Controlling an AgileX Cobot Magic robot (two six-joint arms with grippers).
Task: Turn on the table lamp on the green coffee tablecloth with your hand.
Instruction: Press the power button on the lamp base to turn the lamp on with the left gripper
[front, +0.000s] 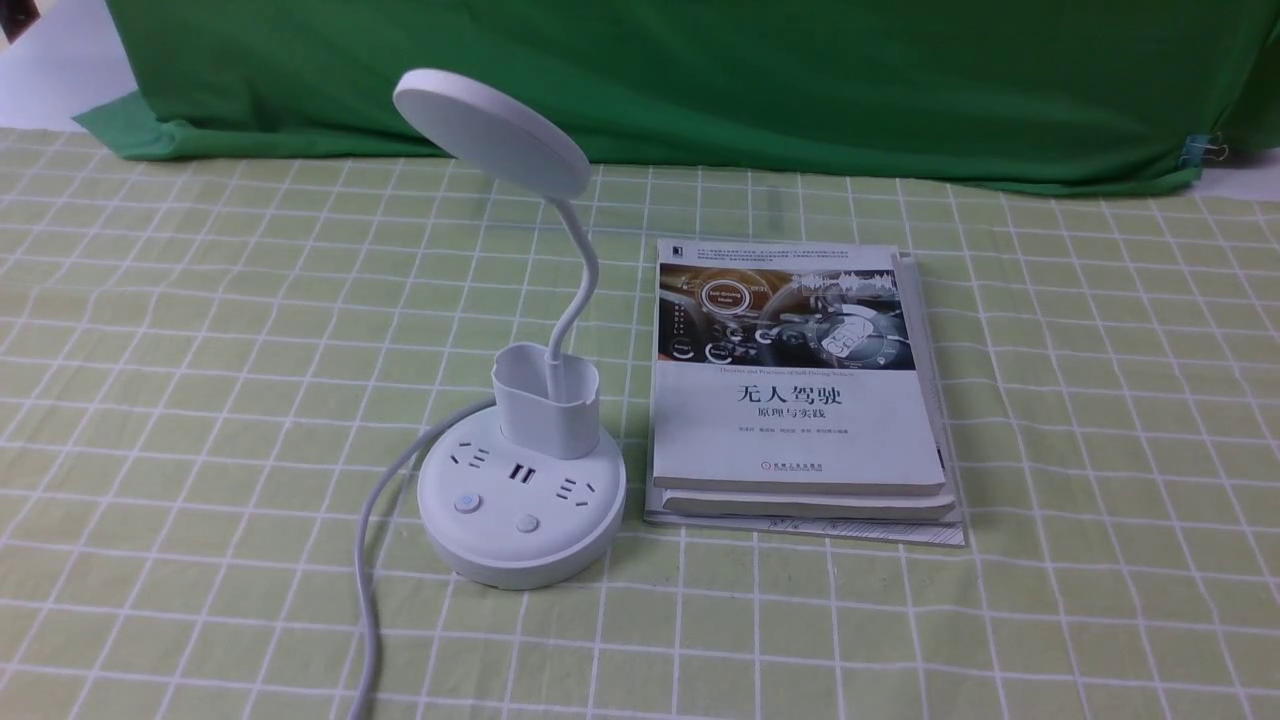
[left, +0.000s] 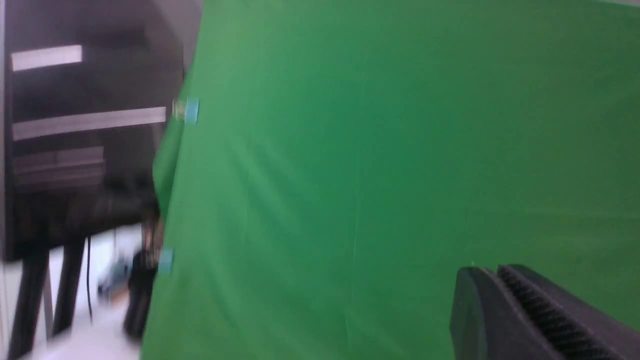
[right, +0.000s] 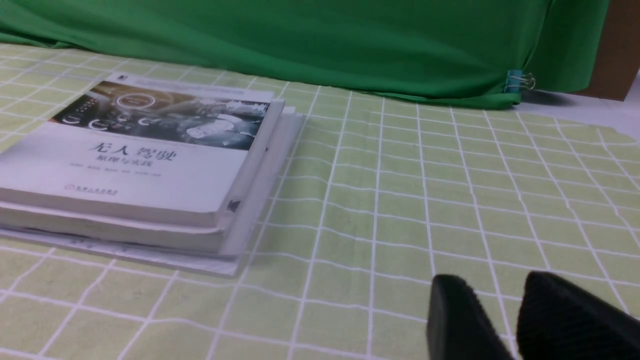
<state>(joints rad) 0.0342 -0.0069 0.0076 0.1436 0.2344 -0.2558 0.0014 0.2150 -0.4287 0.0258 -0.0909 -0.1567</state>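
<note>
- Left gripper (left: 492, 272): dark ridged fingers together, clenched, nothing seen between them. Aimed at the green backdrop (left: 350, 175), a smooth matte cloth with soft creases, well apart from the tips.
- Table lamp (front: 522, 500): upright, clear of both grippers' fingers. White plastic; tilted flat disc head, thin S-curved neck, open rounded cup holder, round base with sockets, two USB-type slots, two round buttons. Disc looks unlit. Grey cable (front: 366, 560) curves off the base's left side.
- Books (front: 790, 430): stacked just right of the lamp, well apart from the right gripper's fingers. Flat, rectangular, paper covers; top one white with a dark dashboard photo.
- Right gripper (right: 492, 280): dark fingers spread, released, nothing seen between them. Fingers pointing out over the green coffee tablecloth (right: 400, 210); can't tell height above it. Cloth is pale yellow-green, white grid, lightly rippled, under lamp and books.
</note>
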